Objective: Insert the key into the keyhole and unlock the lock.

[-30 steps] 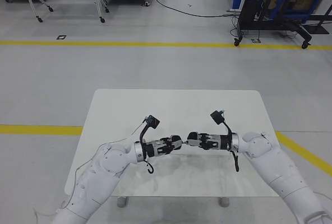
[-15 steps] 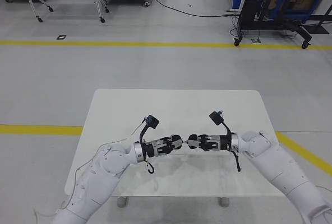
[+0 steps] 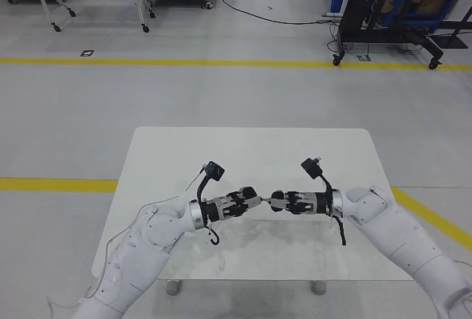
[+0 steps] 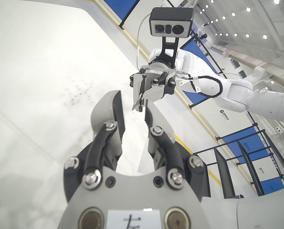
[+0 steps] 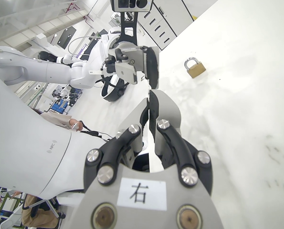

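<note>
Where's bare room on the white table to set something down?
Free: the wide far band of the white table, between the arms and the far edge; also the near strip between the forearms and the near edge. Crowded: the middle, where the left gripper meets the right gripper, which holds a small metal key; a brass padlock lies nearby.

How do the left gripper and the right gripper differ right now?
The left gripper is open; the right gripper is shut. The right gripper pinches the key; the left gripper holds nothing. Both hover above the table, tips facing each other.
</note>
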